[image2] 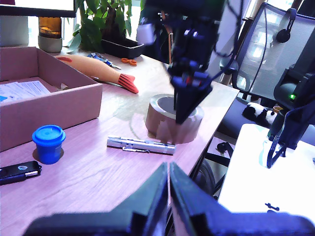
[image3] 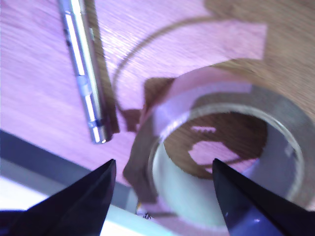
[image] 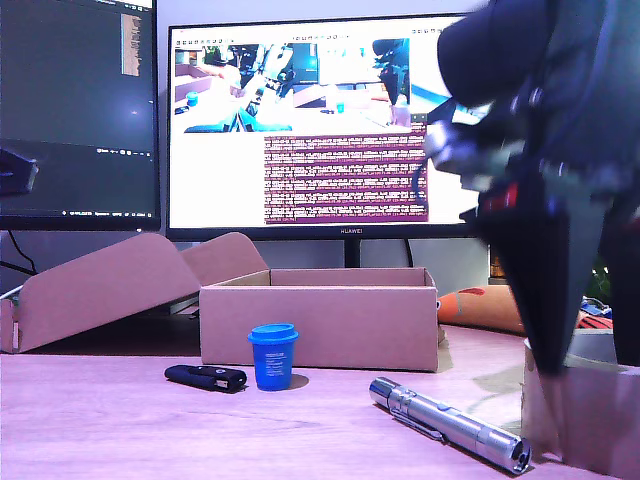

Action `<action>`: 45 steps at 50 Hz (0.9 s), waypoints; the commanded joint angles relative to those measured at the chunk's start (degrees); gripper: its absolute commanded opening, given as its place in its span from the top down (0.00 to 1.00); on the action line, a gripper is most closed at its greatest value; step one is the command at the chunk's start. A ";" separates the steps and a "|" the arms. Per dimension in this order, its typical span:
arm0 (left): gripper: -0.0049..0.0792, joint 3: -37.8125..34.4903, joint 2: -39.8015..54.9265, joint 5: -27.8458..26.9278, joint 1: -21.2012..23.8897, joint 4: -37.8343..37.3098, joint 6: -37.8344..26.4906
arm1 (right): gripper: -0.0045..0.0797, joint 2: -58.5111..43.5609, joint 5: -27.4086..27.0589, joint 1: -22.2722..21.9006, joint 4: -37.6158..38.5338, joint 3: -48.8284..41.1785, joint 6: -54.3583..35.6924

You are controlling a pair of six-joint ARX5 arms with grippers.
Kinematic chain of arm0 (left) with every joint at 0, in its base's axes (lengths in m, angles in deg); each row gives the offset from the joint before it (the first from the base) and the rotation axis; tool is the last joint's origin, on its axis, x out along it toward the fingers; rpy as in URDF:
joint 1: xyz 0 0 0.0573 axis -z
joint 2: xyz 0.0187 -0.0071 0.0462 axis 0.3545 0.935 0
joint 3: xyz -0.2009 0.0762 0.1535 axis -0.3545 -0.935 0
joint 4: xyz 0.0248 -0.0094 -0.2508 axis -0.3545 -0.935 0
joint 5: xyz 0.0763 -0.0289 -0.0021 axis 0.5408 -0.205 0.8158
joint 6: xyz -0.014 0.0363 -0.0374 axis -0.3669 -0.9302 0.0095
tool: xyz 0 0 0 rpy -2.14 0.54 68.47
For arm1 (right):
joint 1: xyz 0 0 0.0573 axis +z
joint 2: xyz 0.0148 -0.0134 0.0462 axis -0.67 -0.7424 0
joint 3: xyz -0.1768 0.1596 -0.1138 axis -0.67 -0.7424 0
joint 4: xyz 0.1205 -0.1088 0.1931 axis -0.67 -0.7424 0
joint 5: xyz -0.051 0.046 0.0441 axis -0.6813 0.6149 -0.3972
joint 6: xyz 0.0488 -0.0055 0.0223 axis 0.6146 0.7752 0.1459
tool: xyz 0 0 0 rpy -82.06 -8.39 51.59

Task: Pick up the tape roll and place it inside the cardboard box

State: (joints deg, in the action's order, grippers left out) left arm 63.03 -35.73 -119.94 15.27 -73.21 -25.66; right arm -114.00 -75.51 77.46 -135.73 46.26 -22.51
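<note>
Sitting flat on the counter (image: 100, 420), hollow centre up, the tape roll (image2: 173, 118) is at the exterior view's right edge, only partly in frame there (image: 575, 405). My second gripper (image3: 162, 196) hangs directly over it, jaws spread apart: one fingertip (image3: 83, 201) is outside the ring wall, the other (image3: 246, 196) over the hollow centre, so the wall sits between them. Can't tell if either fingertip touches the tape. From the first wrist view that gripper (image2: 184, 113) points straight down with its tip at the roll's top rim.

Silver torch (image: 450, 425) lies on the counter just beside the roll, towards the exterior view's left, not touching it. In the second wrist view the torch (image3: 83, 69) lies beside the ring with a gap.

Blue cup (image: 273, 355), lid on, stands upright further to the exterior view's left, in front of the cardboard box (image: 320, 320). Small black fob-like item (image: 205, 377) lies just beside the cup on its far side from the torch.

Box stands open behind the cup, well apart from the roll, lid flap (image: 110, 285) folded out and back towards the exterior view's left. First wrist view shows printed paper (image2: 22, 91) inside the box.

My first gripper (image2: 169, 196) is up off the counter, away from everything, fingers pressed together on nothing.

Behind the box: two monitors (image: 300, 130), lit. An orange toy (image2: 106, 71) lies behind the roll, near the box's end.
</note>
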 commanded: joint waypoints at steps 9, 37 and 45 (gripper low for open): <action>0.96 -0.96 -0.55 0.57 0.20 -1.31 -0.28 | 0.35 -2.38 -0.17 1.03 0.37 0.22 -0.22; 0.96 -0.96 -0.55 1.22 0.20 -1.33 -0.26 | 0.96 -4.37 0.11 1.77 0.44 0.22 -0.07; 0.96 -0.96 -0.55 1.40 0.22 -1.33 -0.26 | 0.96 -4.37 0.04 1.77 -0.87 0.55 0.07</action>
State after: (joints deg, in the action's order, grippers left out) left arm 63.14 -35.73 -118.73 15.27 -73.54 -25.66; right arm -118.00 -75.53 78.93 -135.84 46.39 -22.62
